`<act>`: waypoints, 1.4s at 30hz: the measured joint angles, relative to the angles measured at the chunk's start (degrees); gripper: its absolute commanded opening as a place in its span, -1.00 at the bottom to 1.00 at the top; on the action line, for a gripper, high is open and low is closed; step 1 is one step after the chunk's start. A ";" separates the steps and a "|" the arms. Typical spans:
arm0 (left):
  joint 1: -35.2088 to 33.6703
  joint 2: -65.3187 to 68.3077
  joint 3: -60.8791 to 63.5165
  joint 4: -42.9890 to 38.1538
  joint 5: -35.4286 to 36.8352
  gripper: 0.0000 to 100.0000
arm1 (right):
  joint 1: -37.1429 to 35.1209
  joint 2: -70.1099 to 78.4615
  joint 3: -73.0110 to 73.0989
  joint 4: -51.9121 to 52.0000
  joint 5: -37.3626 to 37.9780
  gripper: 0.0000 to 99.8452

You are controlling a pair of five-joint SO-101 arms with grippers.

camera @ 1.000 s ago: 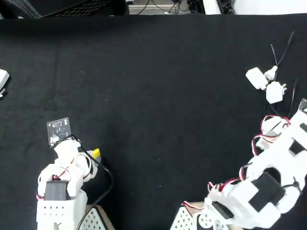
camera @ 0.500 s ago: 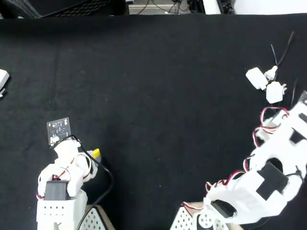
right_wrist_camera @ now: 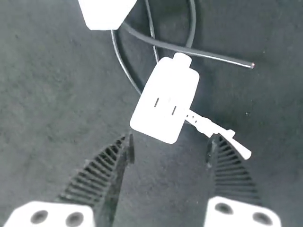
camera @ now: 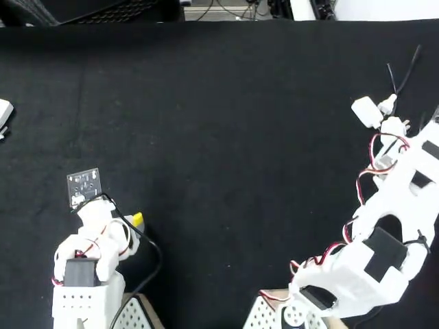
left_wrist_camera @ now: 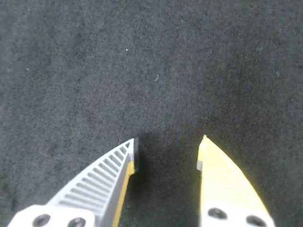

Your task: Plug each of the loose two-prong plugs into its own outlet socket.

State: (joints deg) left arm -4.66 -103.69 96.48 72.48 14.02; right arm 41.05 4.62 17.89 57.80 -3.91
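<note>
White outlet socket (right_wrist_camera: 163, 101) lies at the right pincer (right_wrist_camera: 168, 140), tips parted; left pincer (left_wrist_camera: 165, 144) likewise parted

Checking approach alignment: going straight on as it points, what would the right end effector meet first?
Most likely the white outlet socket, lying just ahead of the open right end effector; its height above the socket is unclear.

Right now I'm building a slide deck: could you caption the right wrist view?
Right gripper open before a white outlet socket lying among black cords on the dark table.
</note>
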 measured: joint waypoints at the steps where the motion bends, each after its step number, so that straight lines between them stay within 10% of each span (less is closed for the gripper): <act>1: 0.00 0.00 0.00 0.00 0.00 -0.55 | 0.00 0.00 -0.18 0.00 -0.70 -0.46; 20: 0.00 0.00 0.00 0.00 0.00 -0.55 | -1.23 14.42 -10.73 -1.14 -6.59 -0.48; 26: 0.00 0.00 0.00 0.00 0.00 -0.55 | -1.14 16.53 -13.01 -0.44 -6.59 -0.96; 42: 0.00 0.00 0.00 0.00 0.00 -0.55 | -4.48 16.53 -18.20 9.67 -6.15 -0.97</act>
State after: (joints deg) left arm -4.66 -103.69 96.48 72.48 14.02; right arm 36.57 21.14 -0.31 67.47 -10.07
